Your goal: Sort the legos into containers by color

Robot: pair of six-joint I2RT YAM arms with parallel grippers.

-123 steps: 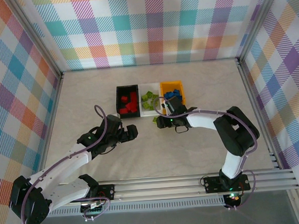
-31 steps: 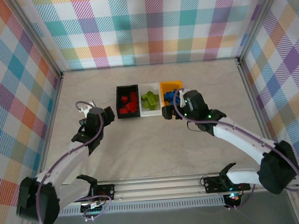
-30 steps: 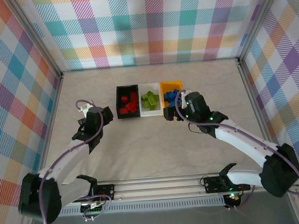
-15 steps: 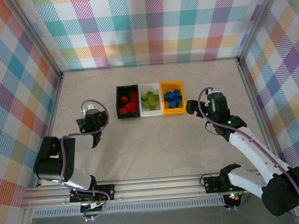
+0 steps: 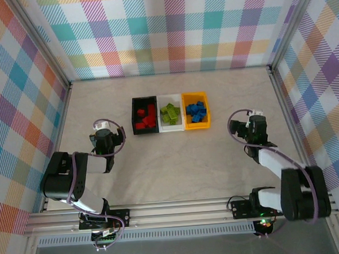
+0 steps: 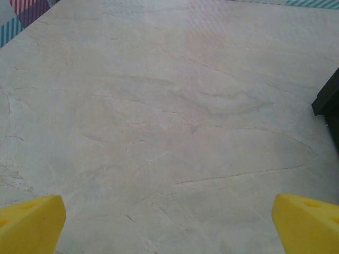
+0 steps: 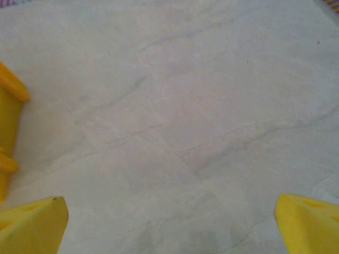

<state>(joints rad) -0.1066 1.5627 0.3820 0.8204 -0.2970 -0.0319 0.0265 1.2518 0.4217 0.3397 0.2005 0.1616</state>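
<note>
Three containers stand side by side at mid-worktop (image 5: pixel 177 161). The black bin (image 5: pixel 144 98) on the left holds the red legos (image 5: pixel 146 118). The white bin (image 5: pixel 171 130) in the middle holds the lime green legos (image 5: pixel 170 114). The orange-yellow bin (image 5: pixel 197 126) on the right holds the blue legos (image 5: pixel 196 111). Each colour has its own bin, and I make out no loose brick, so I judge the sort complete.

The left claw (image 5: pixel 103 131) stands wide, with nothing between its yellow fingers (image 6: pixel 29 222), low to the left of the row. The right claw (image 5: pixel 255 123) is equally wide and empty, off to the right. I read this as a return to rest, with the right arm still moving, both arms clear of the bins and nothing remaining to grasp.
</note>
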